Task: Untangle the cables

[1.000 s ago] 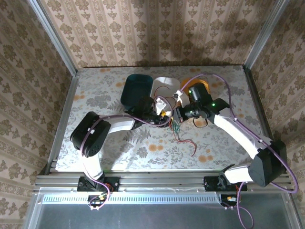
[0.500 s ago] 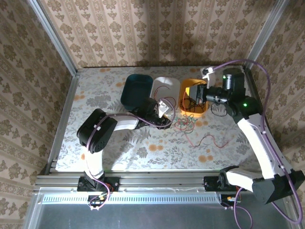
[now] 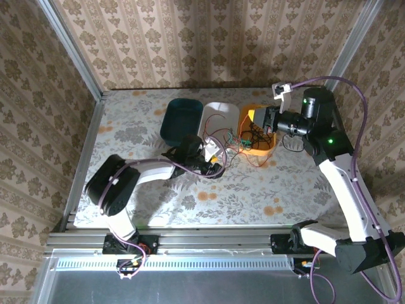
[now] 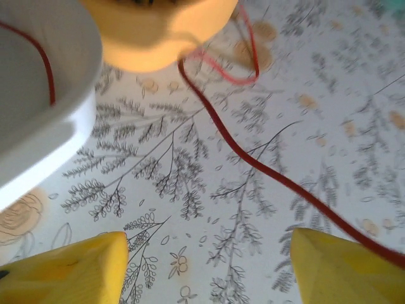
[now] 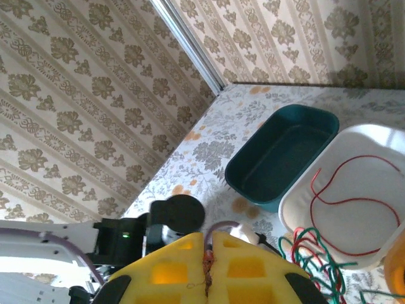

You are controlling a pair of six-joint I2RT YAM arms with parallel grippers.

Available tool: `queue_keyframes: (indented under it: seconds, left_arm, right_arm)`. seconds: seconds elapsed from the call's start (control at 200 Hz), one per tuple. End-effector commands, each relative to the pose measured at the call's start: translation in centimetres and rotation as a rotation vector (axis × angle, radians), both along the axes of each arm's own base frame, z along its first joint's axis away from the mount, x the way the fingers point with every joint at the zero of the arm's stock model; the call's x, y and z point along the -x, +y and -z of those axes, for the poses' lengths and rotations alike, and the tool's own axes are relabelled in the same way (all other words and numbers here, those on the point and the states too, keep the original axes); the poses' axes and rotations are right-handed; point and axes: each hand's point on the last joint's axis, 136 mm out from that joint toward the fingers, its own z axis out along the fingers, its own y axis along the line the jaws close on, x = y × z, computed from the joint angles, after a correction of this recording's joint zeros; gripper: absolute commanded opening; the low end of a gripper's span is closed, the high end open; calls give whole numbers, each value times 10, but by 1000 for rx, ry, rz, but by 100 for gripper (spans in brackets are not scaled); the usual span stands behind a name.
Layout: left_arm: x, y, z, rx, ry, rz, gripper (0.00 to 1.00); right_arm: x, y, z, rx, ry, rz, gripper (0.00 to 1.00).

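While the right gripper [image 5: 207, 250] is pinched tight on a thin red cable, which drapes over the rim of the orange plastic bin [image 3: 269, 149] at centre frame, a hard pull may tip it or cinch the knot. The left gripper [image 4: 209, 240] gapes wide; in the left wrist view one red strand runs lengthwise from upper centre to lower right.

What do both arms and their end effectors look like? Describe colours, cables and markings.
Both arms have white links with black joint housings. A purple cable runs along the left arm and loops beside the right arm, which carries a green light near its wrist. The left end effector and right end effector each have two blocky yellow fingers; the right ones show square recesses.
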Motion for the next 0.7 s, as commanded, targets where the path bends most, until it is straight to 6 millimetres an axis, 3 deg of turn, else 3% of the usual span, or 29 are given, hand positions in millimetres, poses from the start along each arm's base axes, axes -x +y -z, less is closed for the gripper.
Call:
queue_keyframes:
  seconds: [0.0, 0.245, 0.465, 0.59, 0.695]
  left_arm:
    - [2, 12, -23, 1, -86, 19, 71]
    - [15, 21, -52, -24, -137, 95, 74]
    - [18, -2, -89, 52, -189, 177, 74]
    - [17, -12, -96, 54, -252, 192, 75]
    - [3, -13, -99, 35, -338, 137, 76]
  right_arm:
    - [2, 11, -1, -42, 12, -64, 0]
    - [6, 23, 15, -45, 74, -137, 0]
    - [7, 30, 29, -60, 142, -175, 0]
    - [8, 35, 32, -84, 183, -217, 0]
    - [10, 39, 30, -100, 193, -249, 0]
